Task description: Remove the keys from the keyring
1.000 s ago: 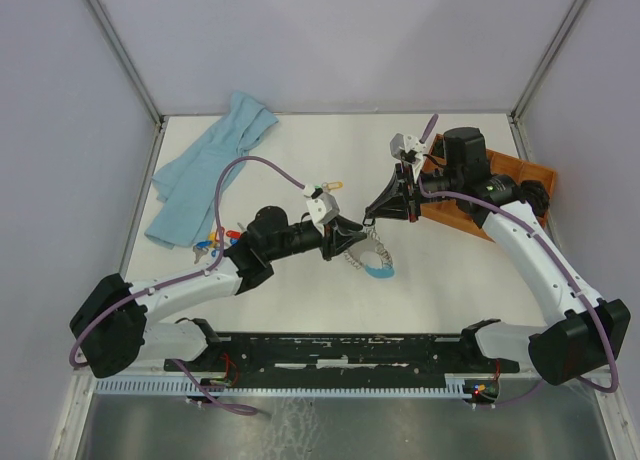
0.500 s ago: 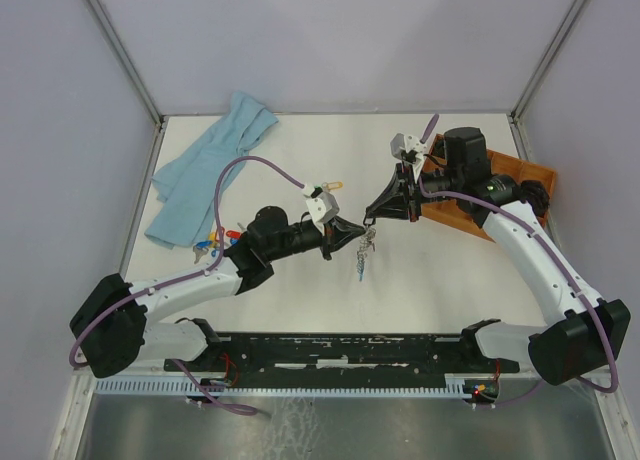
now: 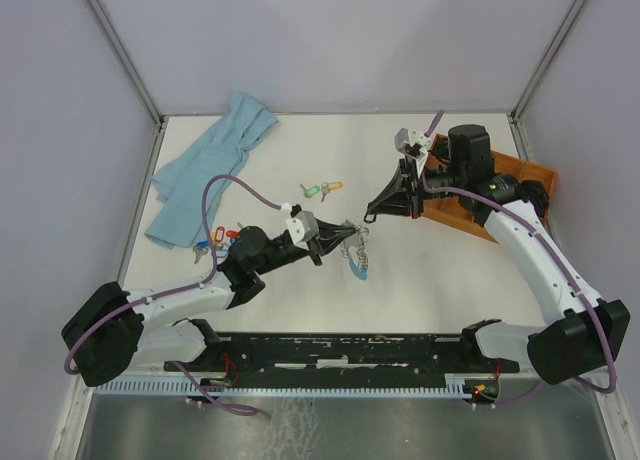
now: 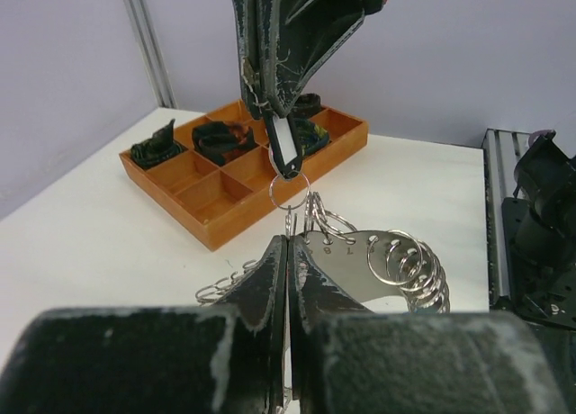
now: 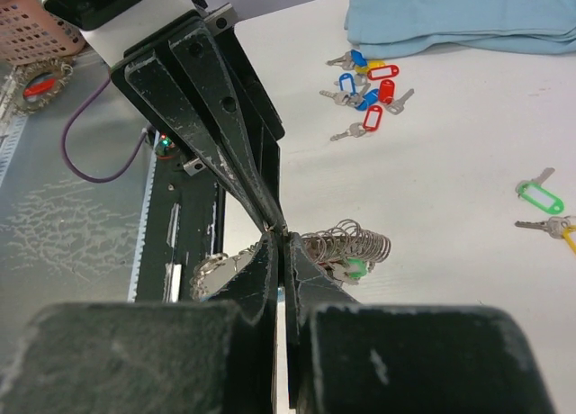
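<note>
The white tabletop [image 3: 430, 280] carries a crumpled light blue cloth [image 3: 205, 165] at its far left and an orange compartment tray [image 3: 520, 172] at the far right. Both arms reach to the middle, tips nearly meeting above the surface. The left pincer [image 3: 338, 242] is clamped shut on the keyring [image 3: 355, 252], which hangs from it well above the tabletop, its light blue stretch lowest. The right pincer [image 3: 370, 217] is closed on a pale tag [image 4: 283, 153] joined to the bundle by a small split ring [image 4: 290, 191]. Loose red and blue tagged keys [image 3: 215, 242] lie beside the cloth, and green and orange tagged keys [image 3: 321, 190] lie nearer the centre.
</note>
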{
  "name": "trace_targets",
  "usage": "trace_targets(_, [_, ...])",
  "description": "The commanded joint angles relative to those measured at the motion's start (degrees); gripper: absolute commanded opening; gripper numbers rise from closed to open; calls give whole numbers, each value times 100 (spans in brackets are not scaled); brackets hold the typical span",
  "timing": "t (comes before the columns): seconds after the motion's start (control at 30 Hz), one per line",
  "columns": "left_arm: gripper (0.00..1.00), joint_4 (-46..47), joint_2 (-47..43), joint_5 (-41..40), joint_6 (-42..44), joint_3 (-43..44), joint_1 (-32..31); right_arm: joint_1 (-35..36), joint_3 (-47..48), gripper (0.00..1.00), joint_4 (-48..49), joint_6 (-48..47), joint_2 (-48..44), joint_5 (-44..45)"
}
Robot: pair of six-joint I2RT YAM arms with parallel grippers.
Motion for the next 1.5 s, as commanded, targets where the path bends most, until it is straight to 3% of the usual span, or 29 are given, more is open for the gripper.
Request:
trace_targets(0.0, [3,979,-177,12,605,-181,14,-97,82,1,610,435,25,-346])
trace_targets(0.53, [3,-397,-37,626,1822,321,-10,93,110,1,723,757,336,-945])
trace_targets(0.93, [3,-100,-146,649,1945,160,-36,148,32,1,1146,1423,554,-331])
trace_targets(1.47, [3,346,-512,884,1879,-169,-8,70,125,1,1062,1729,867,-263])
